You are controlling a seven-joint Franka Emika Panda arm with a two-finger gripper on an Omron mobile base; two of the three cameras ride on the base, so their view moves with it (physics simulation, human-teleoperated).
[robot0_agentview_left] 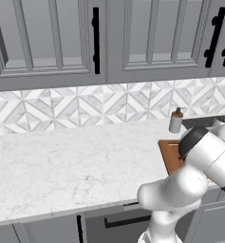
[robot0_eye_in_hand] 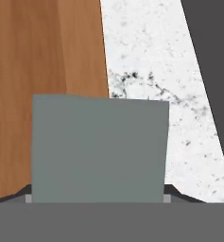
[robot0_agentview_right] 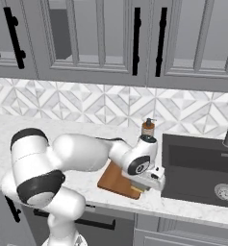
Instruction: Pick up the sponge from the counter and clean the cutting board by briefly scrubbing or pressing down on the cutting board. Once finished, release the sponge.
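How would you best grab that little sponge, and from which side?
Grip the sponge across its two opposite long side walls, coming straight down from above. It is a flat block with its broad grey-green top facing up, so only the sides offer parallel faces. In the hand view, the gripper has its fingertips against those two sides.

Grey-green sponge (robot0_eye_in_hand: pixel 99 149), reddish-brown wooden cutting board (robot0_eye_in_hand: pixel 42 56), white grey-veined marble counter (robot0_agentview_left: pixel 71 161), dark sink (robot0_agentview_right: pixel 202 168).

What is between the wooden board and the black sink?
In the hand view, a bare strip of white counter separates the cutting board from the sink.
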